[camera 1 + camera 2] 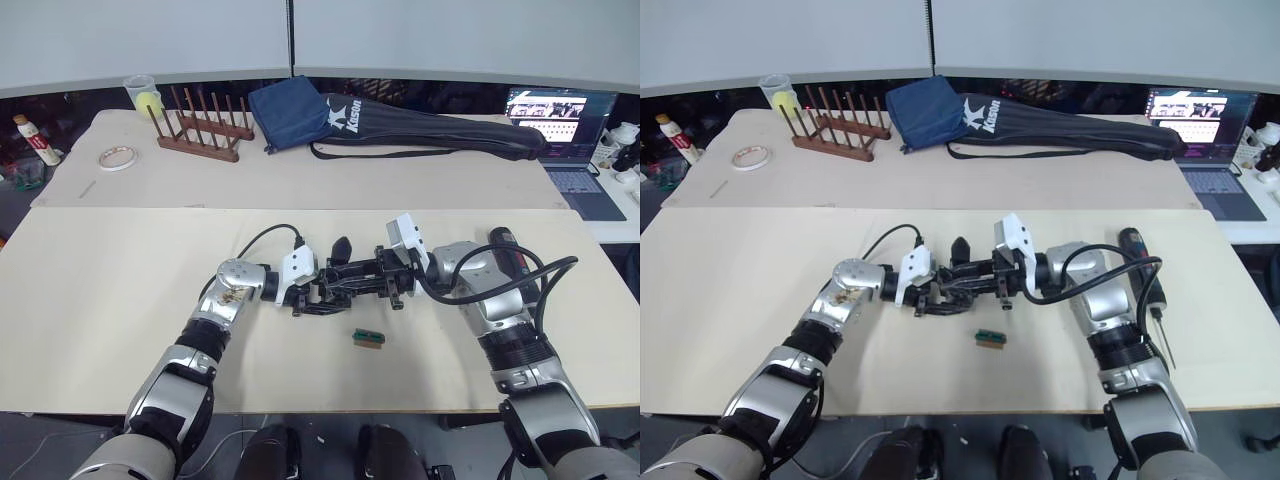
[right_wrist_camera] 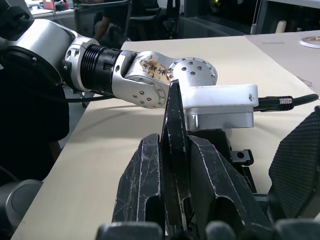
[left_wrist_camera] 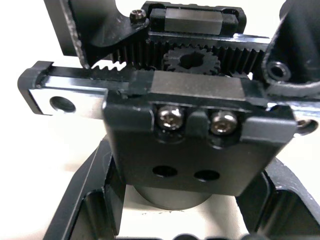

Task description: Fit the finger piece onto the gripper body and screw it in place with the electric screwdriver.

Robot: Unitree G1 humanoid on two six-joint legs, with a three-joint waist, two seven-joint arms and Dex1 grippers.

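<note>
The gripper body (image 1: 345, 283) lies between both tools, electric screwdriver (image 1: 1137, 262) right.

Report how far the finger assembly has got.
Done: both parts picked up. The left gripper holds the gripper body. In hand: the right gripper pinches the finger piece beside it. Left: seating and screwing; the electric screwdriver lies untouched on the table.

I'm looking into an office turned robot lab. Pale partition panels (image 1: 400, 35) run behind two beige tables (image 1: 90, 300) pushed together. An open laptop (image 1: 565, 130) sits at the far right with its screen lit. On the back table I see a wooden peg rack (image 1: 200, 130), a roll of tape (image 1: 118, 157), a blue cloth pouch (image 1: 290, 112) and a long black zipped bag (image 1: 430, 130). My right wrist view shows office chairs (image 2: 145, 20) behind.
</note>
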